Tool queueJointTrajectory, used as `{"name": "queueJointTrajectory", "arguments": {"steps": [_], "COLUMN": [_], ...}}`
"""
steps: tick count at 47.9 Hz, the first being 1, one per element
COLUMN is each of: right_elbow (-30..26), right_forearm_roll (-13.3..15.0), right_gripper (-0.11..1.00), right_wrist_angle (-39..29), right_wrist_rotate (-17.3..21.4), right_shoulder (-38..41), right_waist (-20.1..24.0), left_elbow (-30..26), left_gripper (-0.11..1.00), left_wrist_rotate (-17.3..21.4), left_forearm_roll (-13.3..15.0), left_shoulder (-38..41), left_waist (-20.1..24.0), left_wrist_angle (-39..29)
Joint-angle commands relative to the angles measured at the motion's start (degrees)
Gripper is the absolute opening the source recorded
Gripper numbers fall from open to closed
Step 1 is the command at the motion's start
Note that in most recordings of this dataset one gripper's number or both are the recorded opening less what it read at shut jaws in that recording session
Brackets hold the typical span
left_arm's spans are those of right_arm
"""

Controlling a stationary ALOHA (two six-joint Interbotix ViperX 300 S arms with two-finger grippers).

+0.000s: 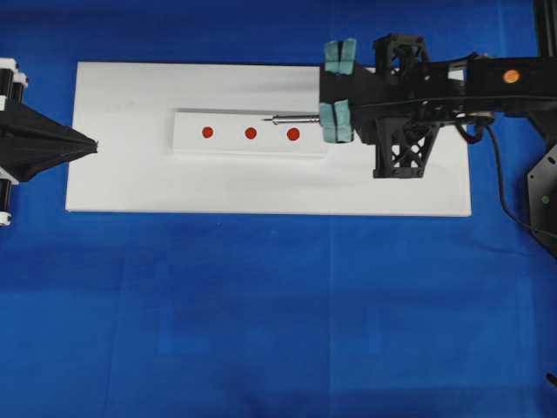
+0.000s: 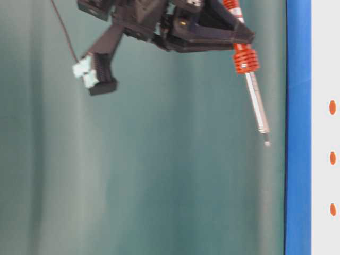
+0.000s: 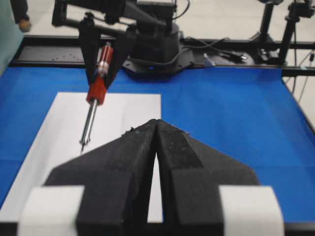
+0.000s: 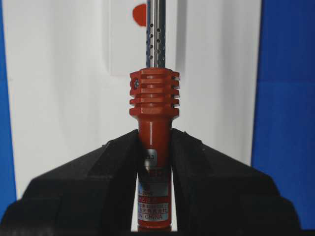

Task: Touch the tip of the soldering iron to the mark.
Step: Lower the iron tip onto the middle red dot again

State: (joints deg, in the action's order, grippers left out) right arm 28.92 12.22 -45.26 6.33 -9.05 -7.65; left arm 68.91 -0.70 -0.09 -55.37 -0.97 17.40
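My right gripper (image 4: pixel 154 140) is shut on the red-orange handle of the soldering iron (image 4: pixel 154 103). Its metal shaft (image 1: pixel 291 119) points left over a white strip (image 1: pixel 235 146) that carries three red marks (image 1: pixel 207 132) (image 1: pixel 251 133) (image 1: pixel 293 134). The tip (image 1: pixel 265 119) hangs near the strip's far edge, between the middle mark and the right one. From table level the tip (image 2: pixel 267 142) is clearly off the board's surface. In the right wrist view one mark (image 4: pixel 140 14) shows partly behind the shaft. My left gripper (image 1: pixel 94 145) is shut and empty at the board's left edge.
The strip lies on a white board (image 1: pixel 130 174) over a blue cloth (image 1: pixel 261 313). The right arm (image 1: pixel 409 96) with teal pads (image 1: pixel 339 57) reaches over the board's right end. A black cord (image 1: pixel 505 200) trails at the right. Arm bases and frame stand beyond the cloth (image 3: pixel 147 44).
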Motion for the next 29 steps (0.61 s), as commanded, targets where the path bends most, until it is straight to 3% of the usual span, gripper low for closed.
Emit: {"name": "queueJointTrajectory", "arguments": {"steps": [1, 29], "right_elbow": [-1.8, -3.4], "right_forearm_roll": [-0.1, -0.1], "right_gripper": [0.06, 0.06], "right_wrist_angle": [0.4, 4.0], "right_wrist_rotate": [0.1, -0.3], "right_shoulder": [1.1, 9.1], "right_waist": [-0.3, -2.0], "left_elbow": [-0.5, -0.4], "left_gripper": [0.00, 0.00], "left_wrist_rotate": [-0.1, -0.1], "left_forearm_roll": [0.0, -0.1], "left_shoulder": [0.5, 0.5], "left_waist": [-0.1, -0.1], "left_wrist_angle": [0.5, 0.2]}}
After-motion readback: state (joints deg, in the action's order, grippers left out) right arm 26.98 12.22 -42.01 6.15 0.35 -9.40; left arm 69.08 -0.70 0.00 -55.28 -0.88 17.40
